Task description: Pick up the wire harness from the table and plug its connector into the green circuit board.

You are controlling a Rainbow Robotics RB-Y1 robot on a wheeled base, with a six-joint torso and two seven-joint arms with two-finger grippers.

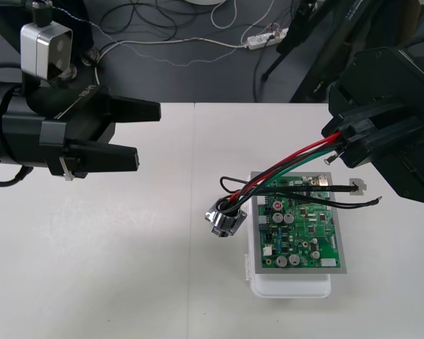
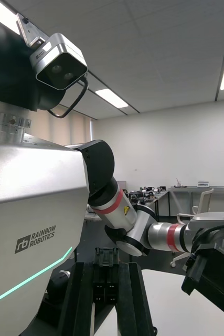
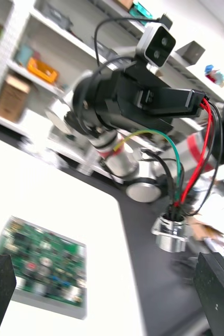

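Harness (image 1: 283,169) pinched in right fingers (image 1: 371,118), socket (image 1: 225,217) dangling beside board (image 1: 307,227); left fingers (image 1: 127,111) spread.

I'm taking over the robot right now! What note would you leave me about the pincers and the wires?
Left pincer: open, empty, over the table, left of the green circuit board.
Right pincer: shut on the wire harness near its plug end, above the board's far right corner.
Its socket hangs by the board's left edge.
Done: harness lifted. Left: plug it into the board.
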